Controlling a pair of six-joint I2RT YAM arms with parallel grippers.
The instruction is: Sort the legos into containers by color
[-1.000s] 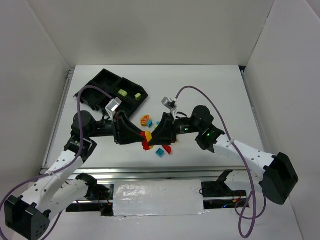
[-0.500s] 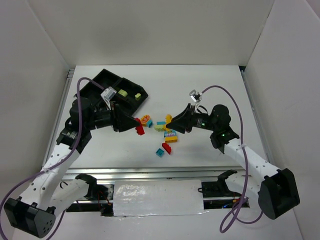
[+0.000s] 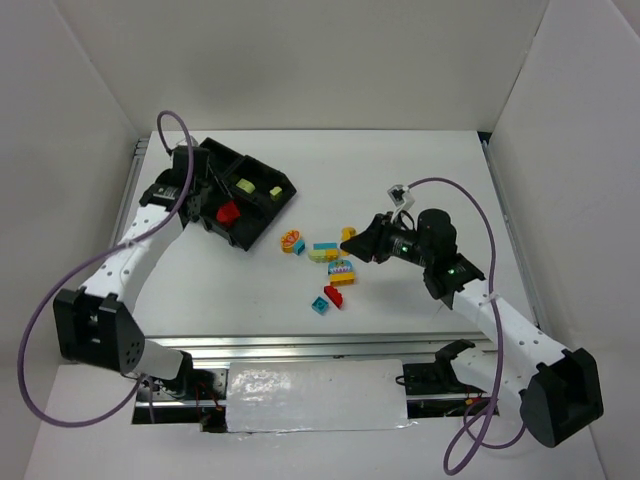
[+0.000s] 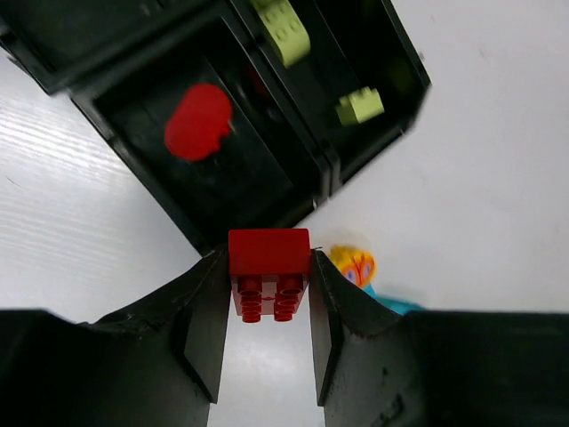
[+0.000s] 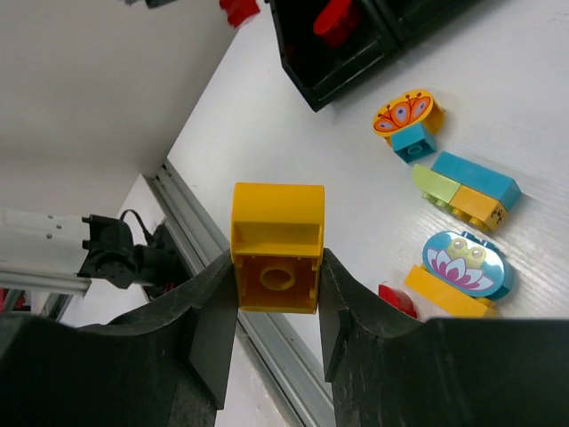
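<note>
My left gripper is shut on a red brick and holds it over the near corner of the black tray. A red piece lies in the near compartment. Two pale green bricks lie in the compartment to its right. My right gripper is shut on a yellow brick and holds it above the table, right of the loose pile. That pile holds an orange flower piece, a teal-green-orange brick, a lotus piece, a red piece and a teal brick.
The tray sits tilted at the table's back left, its far compartments partly hidden by my left arm. A metal rail runs along the table's near edge. White walls stand on three sides.
My left gripper carried the red brick from the middle pile back left to the tray. My right gripper pulled the yellow brick off the red brick and drew back to the right.
</note>
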